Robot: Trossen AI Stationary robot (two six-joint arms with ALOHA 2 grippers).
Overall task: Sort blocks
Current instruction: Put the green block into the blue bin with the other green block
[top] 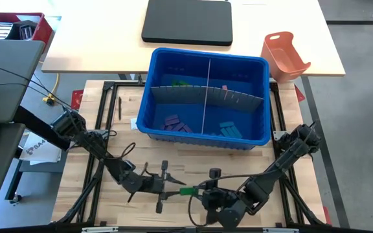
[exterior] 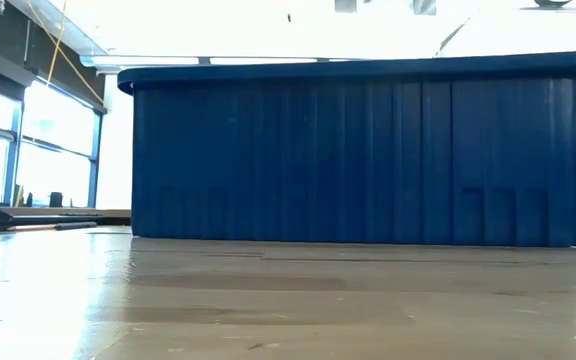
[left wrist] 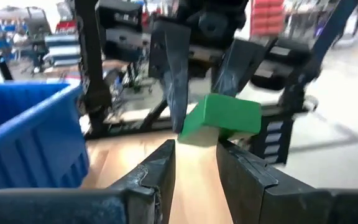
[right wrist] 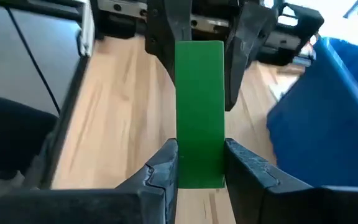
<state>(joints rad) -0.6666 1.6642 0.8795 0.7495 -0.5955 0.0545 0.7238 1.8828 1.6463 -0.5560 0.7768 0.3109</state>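
Observation:
One green block [top: 188, 191] hangs between my two grippers above the wooden table's near edge. My left gripper [top: 175, 190] comes at it from the left and my right gripper [top: 201, 191] from the right; only the right one is shut on its end. Behind them stands the blue bin [top: 160, 65], split by a grey divider [top: 232, 97] into compartments. Purple blocks [top: 177, 123], blue blocks [top: 230, 130], green blocks [top: 179, 83] and a pink block [top: 224, 87] lie on its floor. The low view shows only the bin's wall [exterior: 358, 150]. My left gripper has the green block's left end [left wrist: 196, 135] loose between its two fingertips [left wrist: 166, 155], only at their free ends. The fingers come level from the table's left and lie along the block. The block is clear of the table. My right gripper pinches the block's right end [right wrist: 199, 163] by its two long sides between its fingers [right wrist: 166, 163]. The fingers slant down from the table's right and lie along the block. The block reaches out ahead of them to the left gripper, lifted clear.
An orange-red tray [top: 283, 55] and a black flat pad [top: 186, 21] sit on the pale table behind the bin. A red box [top: 15, 26] stands at the far left. A thin dark pen [top: 119, 107] lies left of the bin. Bare wood lies between bin and grippers.

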